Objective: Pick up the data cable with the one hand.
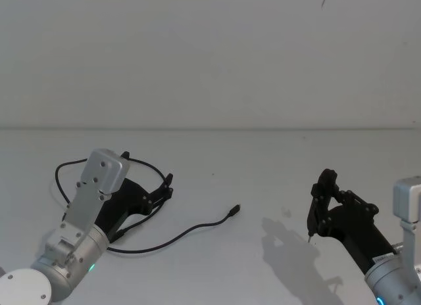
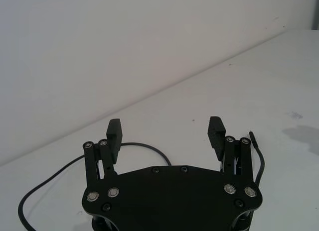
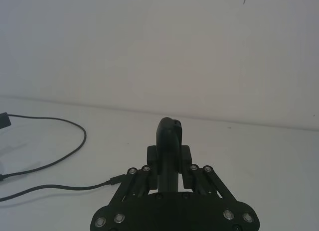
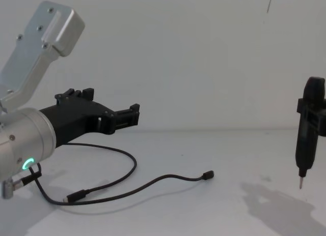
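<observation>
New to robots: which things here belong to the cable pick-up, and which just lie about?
Job: long thin black data cable; black two-finger left gripper, open above it.
Idle: right gripper at right, clamping slim black pin-tipped stick; white table.

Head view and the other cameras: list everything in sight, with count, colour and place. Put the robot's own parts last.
data cable: one, black, lying curved on the table, left of centre, a plug at each end.
stick tool: one, black, upright with its pin tip down, at the right.
table: one, white, under everything.
wall: one, white, behind the table.
left gripper: one, black, open, above the cable's loop at the left.
right gripper: one, black, shut on the stick tool.
</observation>
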